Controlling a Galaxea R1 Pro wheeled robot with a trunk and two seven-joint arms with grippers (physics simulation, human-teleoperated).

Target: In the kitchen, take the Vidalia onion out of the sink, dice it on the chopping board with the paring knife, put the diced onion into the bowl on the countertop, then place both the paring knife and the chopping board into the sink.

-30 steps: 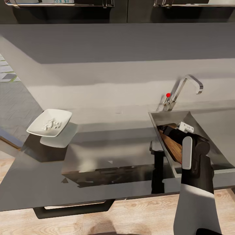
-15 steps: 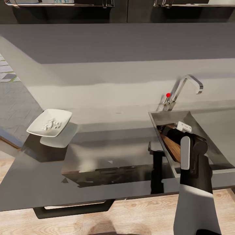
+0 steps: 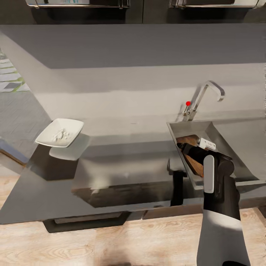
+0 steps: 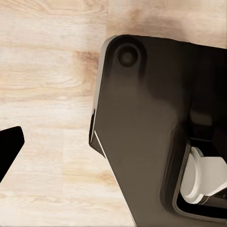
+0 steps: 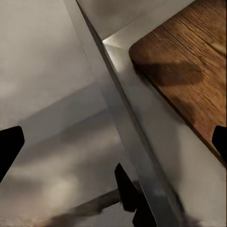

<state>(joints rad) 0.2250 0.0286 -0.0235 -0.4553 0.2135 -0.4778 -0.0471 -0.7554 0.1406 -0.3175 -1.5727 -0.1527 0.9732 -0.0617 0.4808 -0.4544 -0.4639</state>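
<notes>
Your grey table spans mid-frame; the white bowl sits at left, the sink is set in at right.

Kitchen, steel countertop, sink, faucet

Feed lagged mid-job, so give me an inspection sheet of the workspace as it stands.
Surface: grey countertop, glossy.
Job's things: board leaning inside the sink; bowl at counter's left end with white bits in it; knife not made out.
Clutter: nothing seen.
End effectors: right end effector over the sink beside the board, fingertips spread with nothing between; left end effector state cannot be told.
Cables: nothing seen.
Surroundings: faucet with red knob, wooden floor, upper cabinets.
</notes>
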